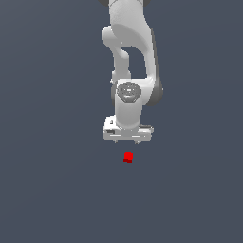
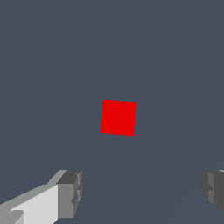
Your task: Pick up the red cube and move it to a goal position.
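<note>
Wrist view: red cube (image 2: 118,117) on surface, ahead of pincer (image 2: 142,192), roughly centred between spread fingers (image 2: 70,192) — pincer wide, empty, clear above cube; cube slightly skewed to finger line.

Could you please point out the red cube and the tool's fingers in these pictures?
red cube (image 2: 118,117): wrist view, middle of its top face.
red cube (image 1: 127,157): exterior view, its centre.
fingers (image 2: 70,193): wrist view, grey pad of one finger; the tool stands open.

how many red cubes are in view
1. The red cube sits on the dark surface just below the open gripper in the exterior view; the wrist view shows it ahead of the spread jaws, untouched. No others visible.
</note>
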